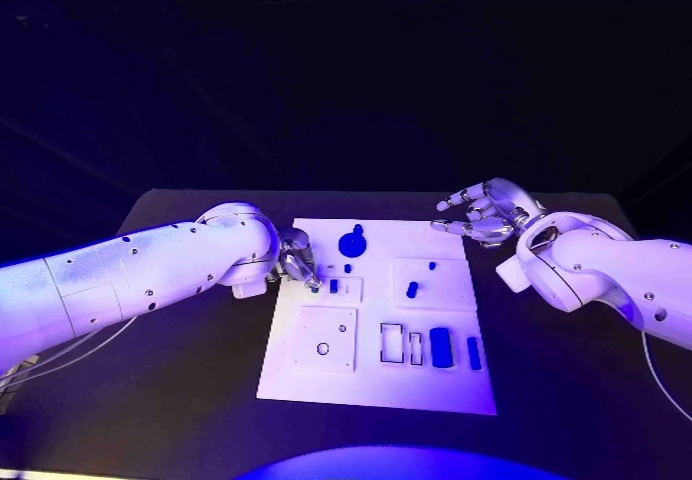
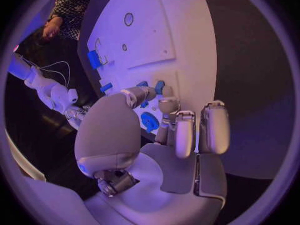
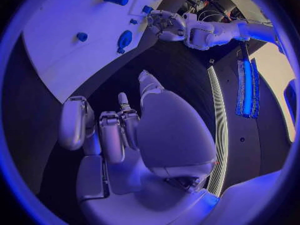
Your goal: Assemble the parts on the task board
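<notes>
The white task board (image 1: 378, 375) lies mid-table with several blue parts on it. My left hand (image 1: 296, 264) reaches over the board's left edge. Its thumb and a finger hover above a small blue part (image 1: 333, 286) that sits in a square recess; the left wrist view shows that part (image 2: 159, 87) past the fingertips (image 2: 167, 92). A round blue knob (image 1: 352, 241) stands just beyond. My right hand (image 1: 483, 214) hovers off the board's far right corner with its fingers apart and nothing in them.
A blue peg (image 1: 413, 290) stands on the right half, and a blue block (image 1: 440, 347) and a slim bar (image 1: 473, 352) stand near the front. Beside them are two bare rectangular slots (image 1: 392, 343) and a plate with a round hole (image 1: 323, 348). Black table (image 1: 173, 390) surrounds the board.
</notes>
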Available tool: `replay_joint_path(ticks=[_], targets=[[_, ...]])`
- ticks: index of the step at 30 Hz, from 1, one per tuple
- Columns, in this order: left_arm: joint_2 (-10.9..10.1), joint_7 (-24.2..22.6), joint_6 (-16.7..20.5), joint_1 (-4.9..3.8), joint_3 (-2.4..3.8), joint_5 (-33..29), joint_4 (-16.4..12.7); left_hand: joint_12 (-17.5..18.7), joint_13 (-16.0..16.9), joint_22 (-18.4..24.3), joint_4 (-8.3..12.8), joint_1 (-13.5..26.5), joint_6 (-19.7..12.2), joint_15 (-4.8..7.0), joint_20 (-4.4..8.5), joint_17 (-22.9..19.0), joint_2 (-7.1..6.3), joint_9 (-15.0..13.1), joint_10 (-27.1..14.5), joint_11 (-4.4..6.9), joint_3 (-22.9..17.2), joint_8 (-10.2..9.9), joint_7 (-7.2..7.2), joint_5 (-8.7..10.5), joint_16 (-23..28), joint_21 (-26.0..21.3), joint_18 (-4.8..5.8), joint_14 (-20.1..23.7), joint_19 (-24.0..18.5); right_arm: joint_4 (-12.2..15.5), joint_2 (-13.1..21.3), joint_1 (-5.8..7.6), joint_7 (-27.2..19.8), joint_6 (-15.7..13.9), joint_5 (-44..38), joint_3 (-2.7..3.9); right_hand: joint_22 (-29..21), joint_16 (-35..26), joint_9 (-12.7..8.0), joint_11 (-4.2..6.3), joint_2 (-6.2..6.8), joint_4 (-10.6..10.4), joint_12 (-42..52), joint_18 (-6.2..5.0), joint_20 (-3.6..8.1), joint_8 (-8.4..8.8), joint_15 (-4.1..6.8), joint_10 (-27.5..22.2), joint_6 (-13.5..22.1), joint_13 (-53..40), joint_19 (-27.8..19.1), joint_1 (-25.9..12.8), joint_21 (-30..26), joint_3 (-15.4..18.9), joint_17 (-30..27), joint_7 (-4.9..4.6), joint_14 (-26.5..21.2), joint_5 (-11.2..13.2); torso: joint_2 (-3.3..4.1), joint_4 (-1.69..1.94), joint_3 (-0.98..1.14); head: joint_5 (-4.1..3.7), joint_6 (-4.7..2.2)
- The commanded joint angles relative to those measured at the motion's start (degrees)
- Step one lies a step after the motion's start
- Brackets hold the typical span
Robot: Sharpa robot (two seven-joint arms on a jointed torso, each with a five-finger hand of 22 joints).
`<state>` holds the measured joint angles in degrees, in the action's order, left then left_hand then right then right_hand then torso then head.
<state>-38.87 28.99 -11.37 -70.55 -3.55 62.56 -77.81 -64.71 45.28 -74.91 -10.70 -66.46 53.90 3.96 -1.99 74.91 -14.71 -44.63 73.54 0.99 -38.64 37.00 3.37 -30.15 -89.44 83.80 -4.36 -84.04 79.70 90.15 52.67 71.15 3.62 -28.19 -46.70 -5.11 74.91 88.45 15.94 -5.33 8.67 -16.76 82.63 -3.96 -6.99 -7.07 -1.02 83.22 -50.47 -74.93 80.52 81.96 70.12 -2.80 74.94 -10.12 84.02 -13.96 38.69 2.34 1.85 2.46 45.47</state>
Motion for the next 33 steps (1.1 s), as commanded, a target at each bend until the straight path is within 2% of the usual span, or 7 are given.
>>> replay_joint_path(ticks=[1,9,11,18,29,31,33], targets=[[0.08,0.08,-1.61,0.3,-0.26,-0.65,0.22,0.68,-0.65,-0.44,8.82,1.87,-1.09,0.38,-0.33,13.77,0.35,-0.6,-0.13,0.51,-5.85,-0.2,-0.68,0.85,0.13,-0.58,0.88,-5.55,-0.52,0.03,0.05,-0.03,-0.56,0.08,-0.14,0.01,1.53,-0.21,-0.07,0.13,-0.41,0.12,-0.17,-0.57,0.22,0.12,0.14,-0.34,-0.41,-6.7,-0.11,-0.35,-0.39,0.1,10.31,0.02,4.8,-0.27,-0.04,-0.01,0.0,0.02,-0.06],[-0.17,0.1,-0.81,0.31,-0.26,-0.67,0.67,0.78,-0.88,0.35,-0.28,7.79,0.17,0.35,-0.18,13.15,0.59,0.77,-0.9,0.25,6.03,-1.94,-0.55,1.57,0.47,-1.4,0.77,-5.36,-0.77,-0.01,0.07,-0.04,-0.62,0.04,-0.31,0.01,1.46,-0.25,-0.08,0.13,-0.4,0.1,-0.25,-0.6,0.23,0.13,0.14,-0.41,-0.4,-6.62,-0.16,-0.38,-0.51,0.11,10.19,0.02,4.77,-0.27,-0.04,0.0,-0.03,0.01,-0.21],[-0.25,0.14,-0.53,0.31,-0.24,-0.64,0.83,0.79,-0.84,0.43,-2.6,7.75,0.36,0.4,-0.2,12.98,0.77,1.03,-1.04,0.31,9.25,-2.35,-0.64,2.82,0.57,-1.54,0.75,-5.31,-0.7,-0.02,0.08,-0.05,-0.63,0.06,-0.34,0.01,1.46,-0.25,-0.08,0.13,-0.4,0.1,-0.25,-0.6,0.23,0.13,0.14,-0.41,-0.4,-6.62,-0.16,-0.38,-0.51,0.11,10.19,0.02,4.77,-0.27,-0.05,-0.01,-0.01,0.0,-0.32],[-0.58,0.17,0.32,0.31,-0.14,-0.61,0.94,0.78,-0.73,0.52,-5.28,6.58,0.55,0.38,-0.2,12.96,0.95,1.29,-1.11,0.27,11.97,-2.77,-0.61,5.09,0.59,-1.7,0.74,-5.3,-0.66,-0.01,0.17,-0.1,-0.64,0.07,-0.36,0.01,1.49,-0.22,-0.09,0.13,-0.38,0.09,-0.21,-0.59,0.23,0.14,0.14,-0.37,-0.39,-6.66,-0.14,-0.39,-0.48,0.12,10.29,0.01,4.8,-0.27,0.01,-0.17,0.04,-0.11,-0.52],[-1.61,-0.47,2.76,0.34,0.36,-1.37,0.02,0.93,-0.92,0.76,-5.97,6.52,0.61,0.36,-0.21,12.85,1.16,1.37,-1.24,0.22,12.7,-2.89,-0.56,5.52,0.65,-1.86,0.68,-5.27,-0.8,0.07,0.28,-0.18,-0.63,0.03,-0.36,0.01,1.49,-0.22,-0.09,0.13,-0.38,0.09,-0.21,-0.59,0.23,0.14,0.14,-0.37,-0.39,-6.66,-0.14,-0.39,-0.48,0.12,10.29,0.01,4.8,-0.27,-0.04,-0.03,0.06,-0.24,-0.65],[-1.97,-1.34,4.5,0.34,0.61,-2.89,-0.28,1.16,-1.22,0.83,-6.06,7.26,0.53,0.25,-0.29,12.73,1.59,1.55,-1.45,0.11,14.37,-3.22,-0.44,9.28,0.72,-1.95,0.67,-5.23,-0.8,0.06,0.28,-0.19,-0.62,0.01,-0.35,0.01,1.49,-0.22,-0.09,0.13,-0.38,0.09,-0.21,-0.59,0.23,0.14,0.14,-0.37,-0.39,-6.66,-0.14,-0.39,-0.48,0.12,10.29,0.01,4.8,-0.27,-0.05,-0.05,0.03,-0.31,-0.73],[-2.37,-2.72,7.11,0.33,0.9,-4.92,-0.56,1.47,-1.65,1.09,-6.1,7.44,0.22,0.18,-0.35,12.41,1.73,1.68,-1.78,-0.01,15.12,-3.53,-0.29,10.43,0.9,-2.13,0.61,-5.13,-0.97,0.04,0.28,-0.2,-0.6,-0.01,-0.35,0.01,1.49,-0.22,-0.09,0.13,-0.38,0.09,-0.21,-0.59,0.23,0.14,0.14,-0.37,-0.39,-6.66,-0.14,-0.39,-0.48,0.12,10.29,0.01,4.8,-0.27,-0.08,-0.02,0.03,-0.4,-0.78]])
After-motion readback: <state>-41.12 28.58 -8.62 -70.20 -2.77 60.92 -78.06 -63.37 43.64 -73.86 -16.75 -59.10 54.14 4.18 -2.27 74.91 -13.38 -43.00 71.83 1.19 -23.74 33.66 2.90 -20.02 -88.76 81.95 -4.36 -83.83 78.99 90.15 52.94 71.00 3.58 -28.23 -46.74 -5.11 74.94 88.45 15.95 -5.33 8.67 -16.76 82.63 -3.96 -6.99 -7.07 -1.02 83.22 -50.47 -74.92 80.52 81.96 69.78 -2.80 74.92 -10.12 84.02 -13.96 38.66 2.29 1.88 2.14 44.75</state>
